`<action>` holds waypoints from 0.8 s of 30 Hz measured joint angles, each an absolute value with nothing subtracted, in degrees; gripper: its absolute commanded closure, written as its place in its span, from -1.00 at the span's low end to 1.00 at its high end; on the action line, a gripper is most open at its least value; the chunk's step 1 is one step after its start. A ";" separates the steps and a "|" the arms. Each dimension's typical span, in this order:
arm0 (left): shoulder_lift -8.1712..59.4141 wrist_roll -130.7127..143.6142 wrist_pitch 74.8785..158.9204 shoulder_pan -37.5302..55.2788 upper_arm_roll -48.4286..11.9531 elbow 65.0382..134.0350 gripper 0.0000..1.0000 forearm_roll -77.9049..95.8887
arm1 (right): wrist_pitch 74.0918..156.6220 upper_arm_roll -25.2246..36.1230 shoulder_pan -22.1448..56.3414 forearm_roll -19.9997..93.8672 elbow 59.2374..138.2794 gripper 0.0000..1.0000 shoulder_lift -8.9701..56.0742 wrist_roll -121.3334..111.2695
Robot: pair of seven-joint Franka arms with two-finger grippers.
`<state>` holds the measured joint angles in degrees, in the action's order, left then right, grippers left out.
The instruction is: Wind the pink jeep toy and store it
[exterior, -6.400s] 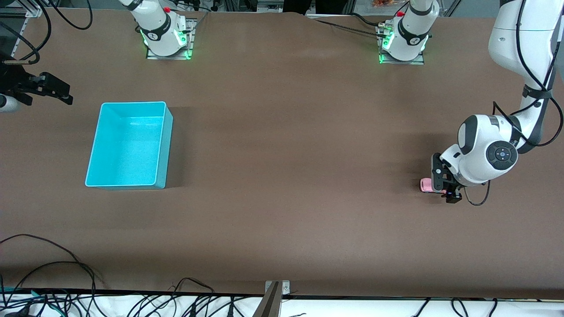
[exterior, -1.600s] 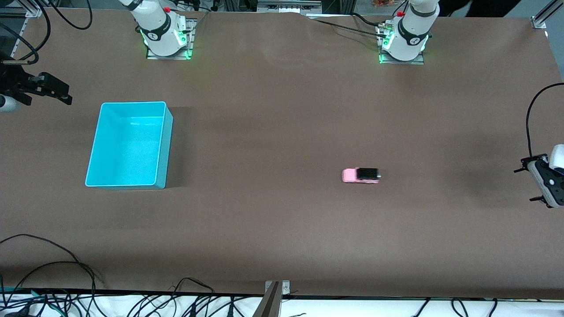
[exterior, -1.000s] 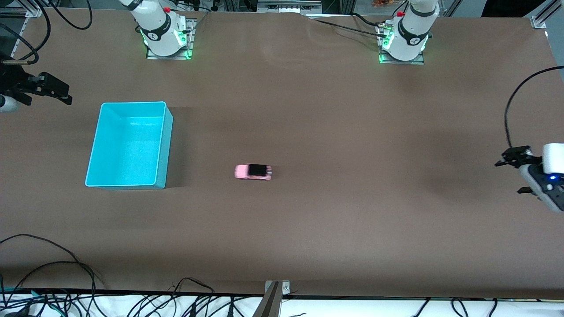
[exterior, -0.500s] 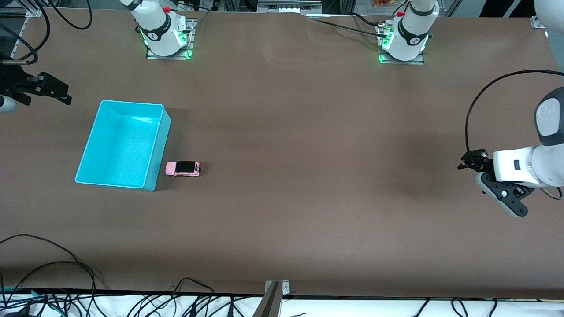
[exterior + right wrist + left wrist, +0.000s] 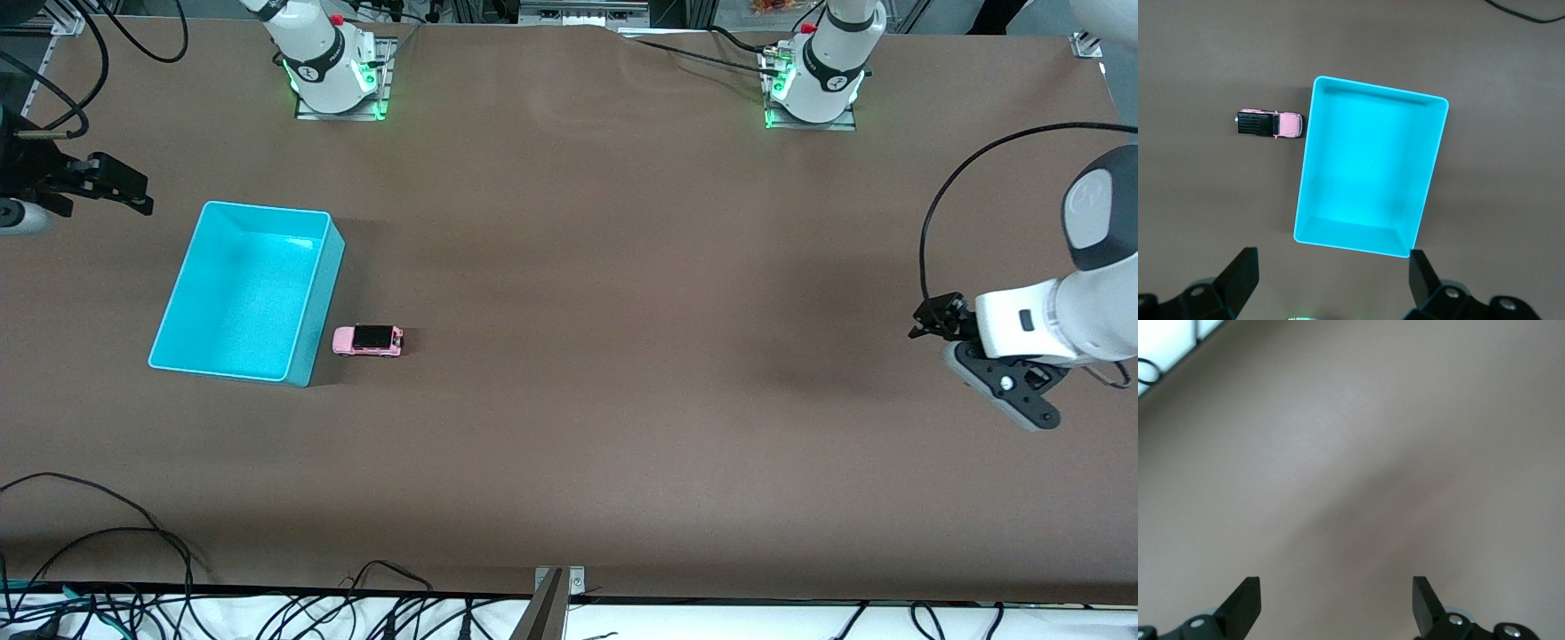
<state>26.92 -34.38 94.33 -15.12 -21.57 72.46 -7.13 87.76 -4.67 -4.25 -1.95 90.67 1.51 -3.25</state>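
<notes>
The pink jeep toy (image 5: 368, 340) has a black roof and stands on the brown table. Its pink nose is right beside the wall of the turquoise bin (image 5: 324, 284), on the side toward the left arm's end. I cannot tell whether they touch. The bin is empty and sits skewed. The right wrist view shows the jeep (image 5: 1269, 124) and the bin (image 5: 1304, 187) from above. My right gripper (image 5: 124, 187) is open and empty, up in the air at the right arm's end of the table. My left gripper (image 5: 935, 317) is open and empty over bare table at the left arm's end.
Both arm bases (image 5: 333, 76) (image 5: 813, 84) stand along the table's edge farthest from the front camera. Loose cables (image 5: 107, 542) lie along the edge nearest that camera. The left wrist view shows only bare table between the fingers (image 5: 1245, 603).
The left gripper released the jeep, which rolled across the table to the bin and knocked it askew. It has stood still for the last half second. The left arm has risen well up and turned.
</notes>
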 measured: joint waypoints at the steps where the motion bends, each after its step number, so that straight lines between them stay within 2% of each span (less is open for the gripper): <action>1: 26.33 -33.60 94.26 -15.17 -21.45 72.35 -1.00 -7.13 | 87.77 -4.79 -4.03 -1.95 90.68 -1.00 1.73 -3.26; 7: 22.96 -25.24 91.85 -15.54 -21.01 72.16 -1.00 -7.13 | 87.87 -5.06 -1.43 -1.95 90.67 -1.00 2.96 -6.82; 17: 17.68 -14.98 87.64 -14.73 -20.53 72.18 -1.00 -6.95 | 89.53 -5.19 0.22 -1.95 90.68 -1.00 6.57 -26.94; 24: 13.34 -14.52 86.68 -6.78 -10.80 73.20 -1.00 -2.99 | 90.92 -5.41 0.72 -1.69 90.69 -1.00 9.76 -42.06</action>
<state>13.34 -14.52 86.68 -6.78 -10.80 73.20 -2.99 90.92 -5.41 0.72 -1.69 90.69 9.76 -42.06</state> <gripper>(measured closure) 0.000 0.000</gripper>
